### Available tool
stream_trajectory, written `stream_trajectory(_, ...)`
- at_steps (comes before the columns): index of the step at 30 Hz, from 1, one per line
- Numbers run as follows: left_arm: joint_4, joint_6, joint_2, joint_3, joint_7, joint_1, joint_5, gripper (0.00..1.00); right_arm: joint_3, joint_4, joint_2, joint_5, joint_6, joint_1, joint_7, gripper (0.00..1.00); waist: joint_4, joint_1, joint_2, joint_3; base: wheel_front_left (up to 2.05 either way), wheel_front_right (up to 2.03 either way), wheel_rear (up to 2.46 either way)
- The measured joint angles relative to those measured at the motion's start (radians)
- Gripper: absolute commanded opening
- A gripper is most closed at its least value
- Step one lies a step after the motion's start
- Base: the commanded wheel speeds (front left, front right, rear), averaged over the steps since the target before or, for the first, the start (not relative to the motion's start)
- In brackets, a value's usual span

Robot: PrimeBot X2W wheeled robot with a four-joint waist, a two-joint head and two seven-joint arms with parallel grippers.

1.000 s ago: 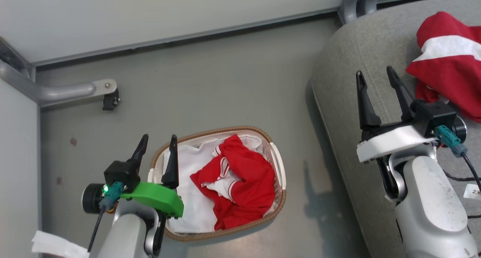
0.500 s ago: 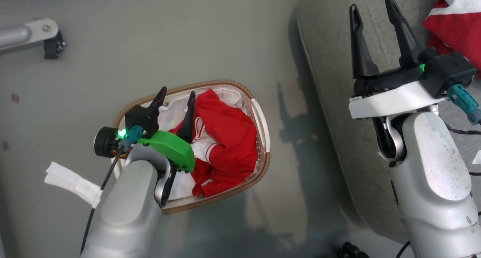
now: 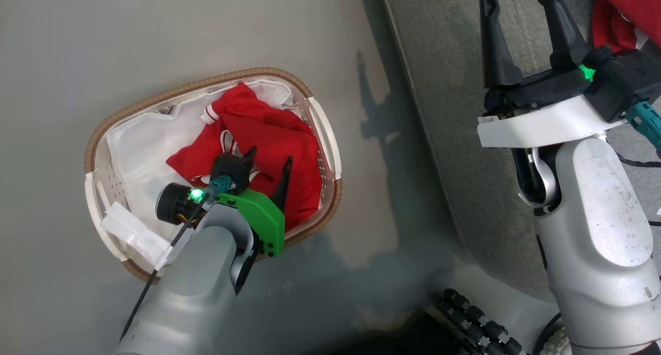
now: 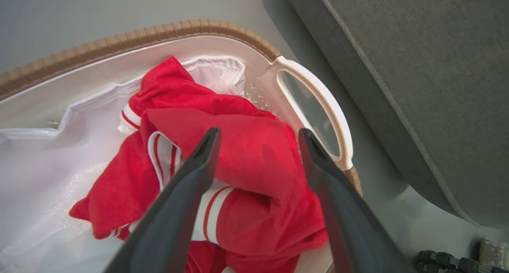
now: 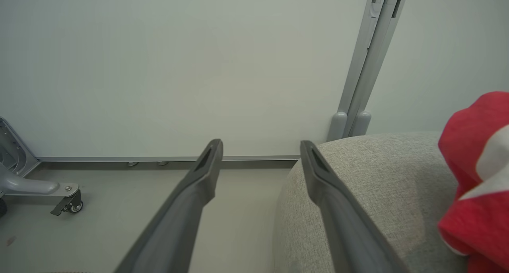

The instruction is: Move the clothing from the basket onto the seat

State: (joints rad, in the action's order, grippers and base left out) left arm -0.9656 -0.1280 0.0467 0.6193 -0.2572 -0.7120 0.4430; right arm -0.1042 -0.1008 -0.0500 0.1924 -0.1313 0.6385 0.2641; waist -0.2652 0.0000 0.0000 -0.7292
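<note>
I am holding my left claw (image 4: 259, 133) over the basket (image 3: 206, 81), reaching in from its near side. The basket is sitting on the floor (image 3: 103, 34), left of the seat (image 3: 444, 86). The red garment (image 3: 258, 127) is lying bunched in the basket's right half on the white liner (image 3: 139, 153), straight ahead of my fingers (image 4: 187, 185), its folded top showing in the gap between them. The jaws are standing wide apart and gripping nothing. I cannot tell if the tips are brushing the fabric.

I am keeping my right claw (image 5: 260, 144) above the seat's left edge, jaws spread wide and empty. The second red garment (image 5: 477, 177) is lying on the seat to the right of this claw, apart from its fingers.
</note>
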Motion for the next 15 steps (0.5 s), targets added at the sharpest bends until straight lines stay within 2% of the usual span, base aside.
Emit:
stream_trajectory(6, -0.072, 0.0, 0.0, 0.093, 0.011, -0.01, 0.063, 1.0, 0.003, 0.012, 0.0, -0.003, 0.0, 0.009, 0.0, 1.0, -0.019, 0.0, 0.0, -0.041, 0.0, 0.0, 0.0)
stream_trajectory(15, -0.147, 0.0, 0.001, 0.158, 0.007, -0.075, 0.092, 1.0, 0.008, 0.032, 0.0, -0.018, 0.0, 0.021, 0.0, 1.0, -0.011, 0.0, 0.0, -0.08, 0.0, 0.0, 0.0)
